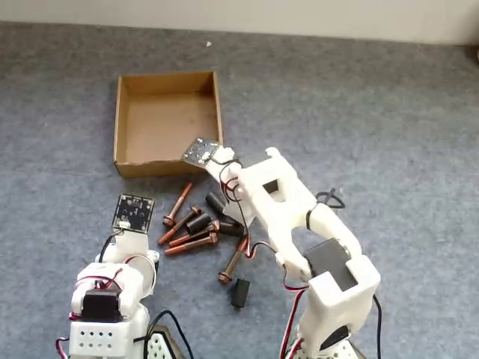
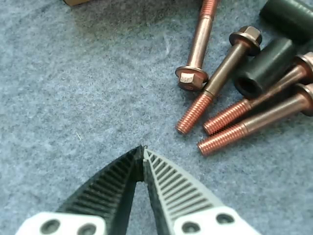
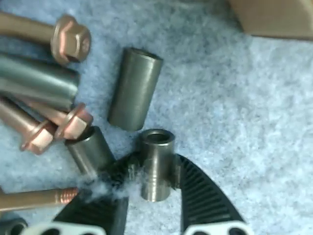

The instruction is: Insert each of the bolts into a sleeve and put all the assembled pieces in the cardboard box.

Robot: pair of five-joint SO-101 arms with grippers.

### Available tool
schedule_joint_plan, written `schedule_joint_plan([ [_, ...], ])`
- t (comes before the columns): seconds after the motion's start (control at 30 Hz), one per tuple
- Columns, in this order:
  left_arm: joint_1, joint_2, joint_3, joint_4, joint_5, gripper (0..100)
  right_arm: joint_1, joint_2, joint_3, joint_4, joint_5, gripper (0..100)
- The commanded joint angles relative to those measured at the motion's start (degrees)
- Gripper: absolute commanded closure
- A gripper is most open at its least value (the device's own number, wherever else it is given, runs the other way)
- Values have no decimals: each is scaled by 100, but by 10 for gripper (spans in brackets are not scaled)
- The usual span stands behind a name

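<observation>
Several copper bolts (image 1: 191, 241) and dark sleeves (image 1: 198, 222) lie in a loose pile on the grey carpet, just in front of the open cardboard box (image 1: 166, 167). My right gripper (image 3: 154, 169) hangs over the pile near the box corner (image 3: 274, 19) and is closing on a sleeve (image 3: 156, 164) that stands almost upright between its fingers. Another sleeve (image 3: 134, 88) lies just beyond it. My left gripper (image 2: 143, 149) is shut on nothing, low over bare carpet beside the threaded bolt ends (image 2: 195, 112). A black sleeve (image 2: 264, 68) lies among those bolts.
One sleeve (image 1: 239, 292) lies apart from the pile, close to the right arm's base (image 1: 337, 299), with a bolt (image 1: 233, 260) beside it. The box holds nothing. Open carpet stretches to the left and far right of the pile.
</observation>
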Motion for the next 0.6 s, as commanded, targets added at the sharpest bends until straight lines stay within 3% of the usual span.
schedule_joint_plan([
  [0.0, -57, -22, 110, 18, -97, 993, 31, -57, -48, -22, 62, 992],
  [0.17, -57, -22, 110, 18, -97, 992, 57, -426, -101, 646, -149, 993],
  [0.4, -57, -40, 84, 9, -97, 989, 66, -2554, -338, 1446, -897, 993],
  [0.57, -84, -40, -233, 18, -105, 989, 136, -3864, 374, 1648, -1433, 993],
])
